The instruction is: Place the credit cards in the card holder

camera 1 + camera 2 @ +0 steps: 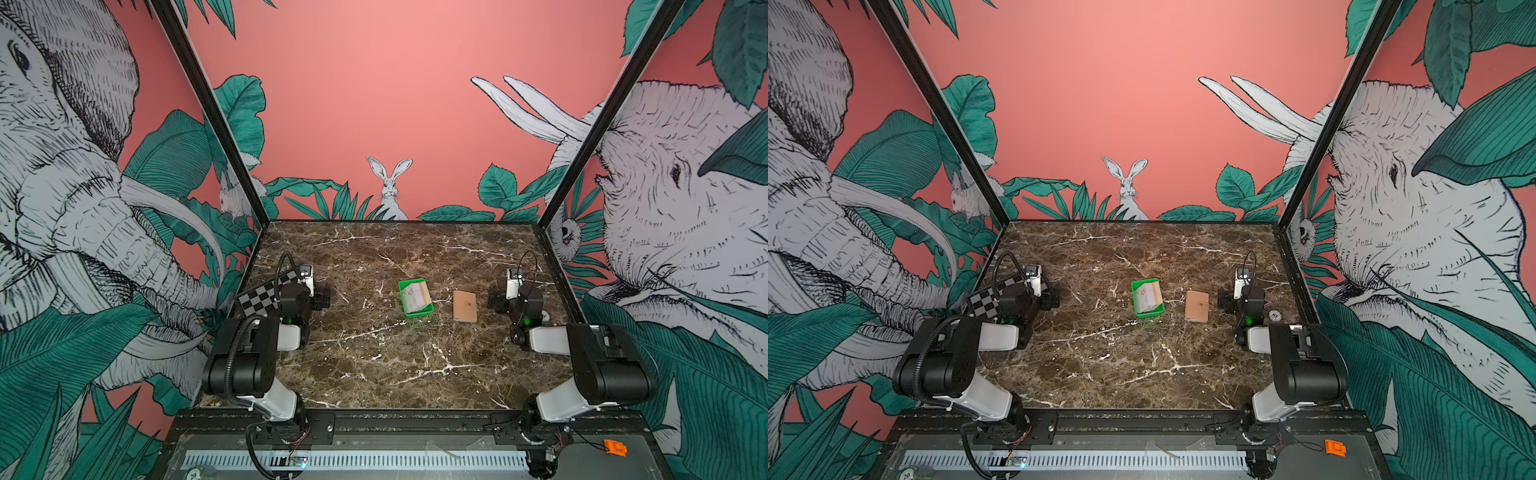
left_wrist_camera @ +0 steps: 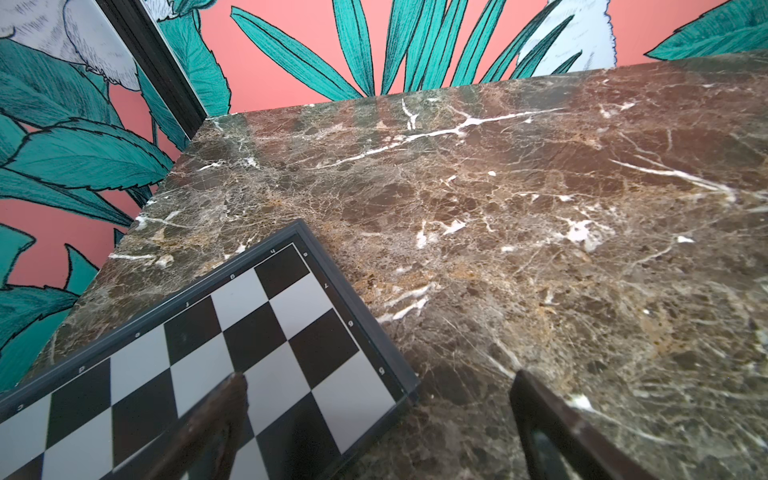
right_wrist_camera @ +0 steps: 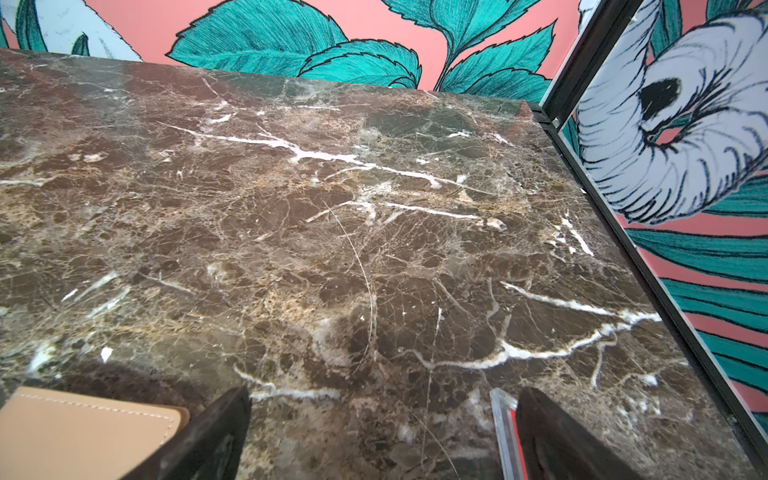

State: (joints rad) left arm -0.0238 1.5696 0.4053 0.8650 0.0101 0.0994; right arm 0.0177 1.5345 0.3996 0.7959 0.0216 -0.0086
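The credit cards (image 1: 414,296), a whitish stack with faint printed marks and a beige strip along one side, lie tilted inside the green tray (image 1: 420,312) in both top views. The card holder (image 1: 464,306), a tan booklet with a stitched edge, lies closed and flat on the desk (image 1: 374,365) just right of the tray, not touching it.

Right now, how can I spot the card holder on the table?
Look at the middle of the brown marble table. Just to the right of the green tray lies the card holder. It is a flat, closed tan booklet, not green and with no raised walls.
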